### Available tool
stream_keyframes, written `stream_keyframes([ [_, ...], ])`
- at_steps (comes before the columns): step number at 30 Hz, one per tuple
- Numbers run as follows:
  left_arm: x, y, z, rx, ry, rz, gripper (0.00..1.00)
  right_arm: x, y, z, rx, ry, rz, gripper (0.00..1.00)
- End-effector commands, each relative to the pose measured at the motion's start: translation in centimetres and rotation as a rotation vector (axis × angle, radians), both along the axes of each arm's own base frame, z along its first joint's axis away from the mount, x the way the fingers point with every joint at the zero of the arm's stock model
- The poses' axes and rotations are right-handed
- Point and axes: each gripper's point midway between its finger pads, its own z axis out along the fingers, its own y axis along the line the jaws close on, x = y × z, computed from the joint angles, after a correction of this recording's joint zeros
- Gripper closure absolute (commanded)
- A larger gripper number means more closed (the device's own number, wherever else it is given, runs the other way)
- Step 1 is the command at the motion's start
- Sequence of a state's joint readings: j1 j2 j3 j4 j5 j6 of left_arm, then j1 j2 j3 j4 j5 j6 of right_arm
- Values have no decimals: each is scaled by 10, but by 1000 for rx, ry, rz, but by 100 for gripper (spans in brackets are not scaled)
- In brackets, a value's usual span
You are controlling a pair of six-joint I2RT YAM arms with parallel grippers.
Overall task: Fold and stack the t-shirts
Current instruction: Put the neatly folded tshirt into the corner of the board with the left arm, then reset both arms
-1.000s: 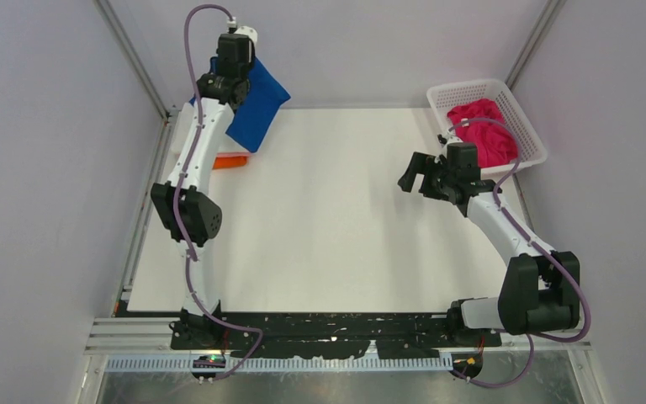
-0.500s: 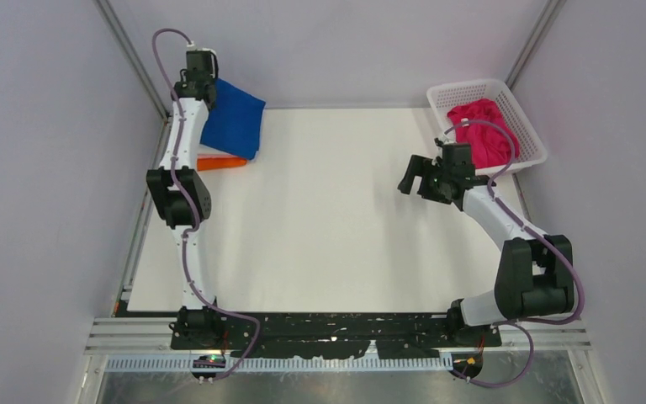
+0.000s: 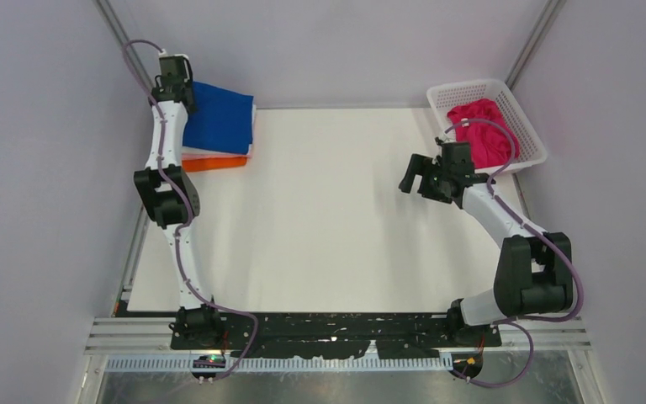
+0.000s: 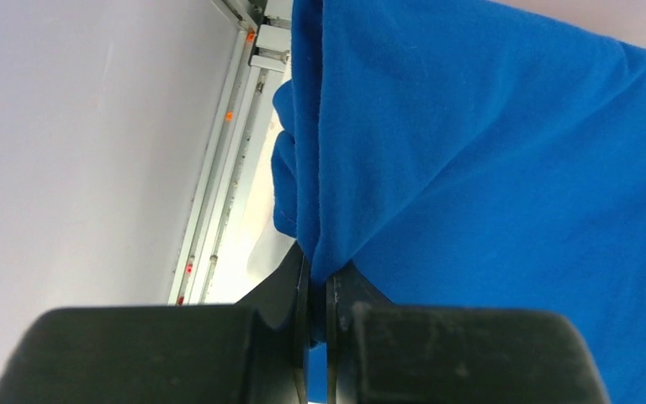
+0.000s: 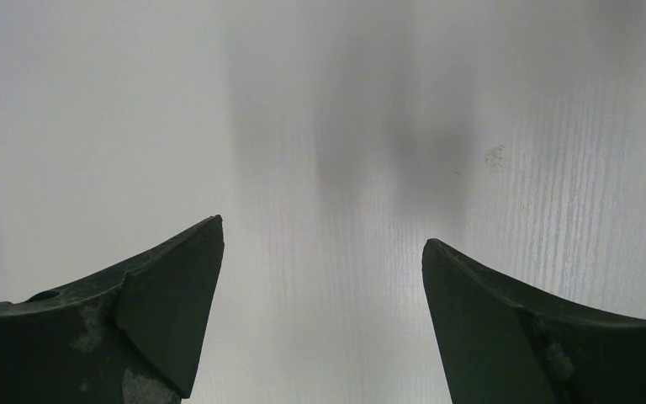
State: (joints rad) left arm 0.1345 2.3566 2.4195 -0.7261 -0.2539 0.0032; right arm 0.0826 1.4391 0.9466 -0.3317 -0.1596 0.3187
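Left gripper (image 4: 318,290) pinching edge of folded royal blue cloth t-shirt (image 3: 219,118); right gripper (image 5: 321,236) spread, empty. Likely light, limp: hold at hems.

Beneath blue t-shirt (image 3: 219,126), orange t-shirt (image 3: 215,163) mostly hidden, only edge showing

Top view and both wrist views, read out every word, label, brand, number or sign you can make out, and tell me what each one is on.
No readable text in any view.
blue t-shirt: plain cloth showing, no print visible.
magenta t-shirt and white basket: no label visible.
small lit module at the near edge: any marking is too small to read.
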Motion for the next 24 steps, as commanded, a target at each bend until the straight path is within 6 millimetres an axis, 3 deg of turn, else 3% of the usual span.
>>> stream_keyframes([
  [1,18,0,24,0,-110,5,100,14,0,17,11,-40,-16,4],
  [2,17,2,25,4,-115,17,97,15,0,17,13,-41,-15,5],
  [3,17,4,26,10,-118,34,86,15,1,17,13,-39,-14,5],
  [4,15,8,29,18,-124,58,66,15,1,18,14,-40,-15,5],
  [6,13,11,35,23,-138,83,13,16,1,18,15,-40,-16,5],
  [7,13,10,38,21,-144,81,2,16,1,20,16,-43,-16,5],
  [16,5,-5,70,-58,-217,54,0,14,1,27,21,-69,-16,5],
  [22,2,-50,74,-224,-220,-73,0,11,3,28,30,-82,-3,4],
  [24,-5,-69,83,-274,-228,-102,0,11,4,30,35,-93,2,5],
])
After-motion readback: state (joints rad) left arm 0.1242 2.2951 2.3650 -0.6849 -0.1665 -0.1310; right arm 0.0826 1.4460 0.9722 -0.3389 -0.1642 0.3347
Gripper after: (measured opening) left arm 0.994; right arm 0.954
